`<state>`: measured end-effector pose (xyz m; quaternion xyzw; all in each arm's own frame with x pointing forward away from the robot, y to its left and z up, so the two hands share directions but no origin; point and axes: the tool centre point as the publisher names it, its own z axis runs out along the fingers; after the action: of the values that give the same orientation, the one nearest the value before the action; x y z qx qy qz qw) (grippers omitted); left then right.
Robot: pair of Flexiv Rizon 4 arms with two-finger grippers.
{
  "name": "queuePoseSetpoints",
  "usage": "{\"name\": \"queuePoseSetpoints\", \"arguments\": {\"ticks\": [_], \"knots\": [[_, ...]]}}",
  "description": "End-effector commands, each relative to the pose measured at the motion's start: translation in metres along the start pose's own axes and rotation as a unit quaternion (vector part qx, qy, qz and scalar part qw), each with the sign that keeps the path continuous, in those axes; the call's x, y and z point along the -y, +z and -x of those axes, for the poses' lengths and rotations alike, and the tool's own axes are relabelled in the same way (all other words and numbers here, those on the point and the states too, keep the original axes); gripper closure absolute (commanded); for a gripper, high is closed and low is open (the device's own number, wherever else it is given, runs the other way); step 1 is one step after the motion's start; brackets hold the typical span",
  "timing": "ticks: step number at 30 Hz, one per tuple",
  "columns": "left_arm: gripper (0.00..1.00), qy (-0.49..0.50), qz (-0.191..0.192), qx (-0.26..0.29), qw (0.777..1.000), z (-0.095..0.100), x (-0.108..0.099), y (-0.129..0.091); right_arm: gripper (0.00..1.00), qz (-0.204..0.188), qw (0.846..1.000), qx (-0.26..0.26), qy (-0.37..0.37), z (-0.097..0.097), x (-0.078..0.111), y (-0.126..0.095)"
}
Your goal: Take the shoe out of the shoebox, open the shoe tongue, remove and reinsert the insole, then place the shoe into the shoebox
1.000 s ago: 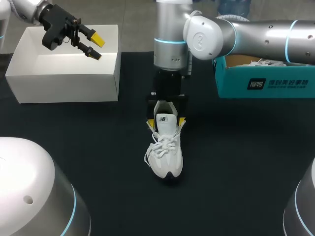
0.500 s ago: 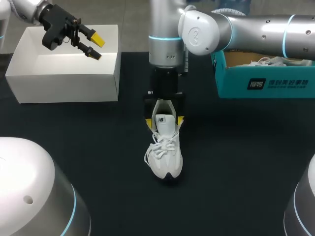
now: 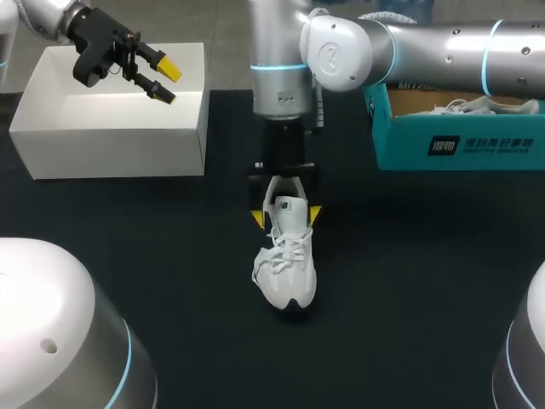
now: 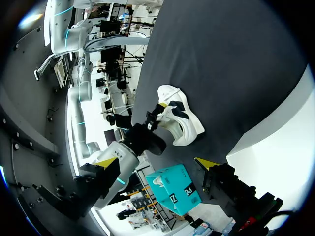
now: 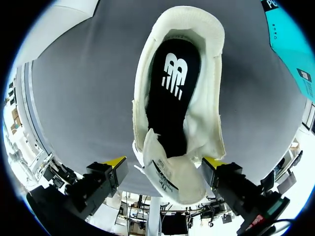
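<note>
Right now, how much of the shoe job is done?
Done: the white lace-up sneaker stands out on the dark table. In hand: the right gripper straddles its tongue end, open. Left: take out and refit the black insole, then box the sneaker.

Silver tubing ran the length of the right arm [image 3: 443,47], with tiny dark screws dotted along it and a cyan light ring [image 3: 277,66] at each joint. Its white rounded cap [image 3: 334,53] bore a circular mark. Behind the yellow-tipped fingers [image 3: 258,219] sat a black block [image 3: 285,158]. The left gripper [image 3: 168,80] was black and angular, yellow-tipped too, on a silver left arm [image 3: 47,17]. Well in front of both were white domes [image 3: 51,324] banded in cyan, one with a small hole.
</note>
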<state>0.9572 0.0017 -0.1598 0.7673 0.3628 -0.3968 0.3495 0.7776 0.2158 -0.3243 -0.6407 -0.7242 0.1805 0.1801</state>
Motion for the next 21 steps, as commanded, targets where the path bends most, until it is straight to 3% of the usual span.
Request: {"name": "queuePoseSetpoints", "arguments": {"ticks": [1,18,19,20,21], "knots": [[0.00,0.000,-0.001,-0.002,1.000,0.001,0.000,-0.001,0.00,0.000,1.000,0.004,0.007,-0.001,0.005,-0.005],[0.00,0.000,-0.001,-0.002,1.000,0.001,0.000,-0.001,0.02,0.017,0.998,-0.020,0.053,-0.003,0.060,-0.007],[0.00,0.000,-0.001,-0.002,1.000,0.001,0.000,-0.001,0.33,0.019,0.998,-0.020,0.052,-0.003,0.061,-0.007],[0.00,0.000,-0.001,-0.002,1.000,0.001,0.000,-0.001,0.76,0.025,0.998,-0.017,0.050,-0.002,0.061,-0.005],[0.00,0.000,-0.001,-0.002,1.000,0.001,0.000,-0.001,1.00,0.035,0.998,-0.020,0.041,-0.002,0.060,-0.004]]}}
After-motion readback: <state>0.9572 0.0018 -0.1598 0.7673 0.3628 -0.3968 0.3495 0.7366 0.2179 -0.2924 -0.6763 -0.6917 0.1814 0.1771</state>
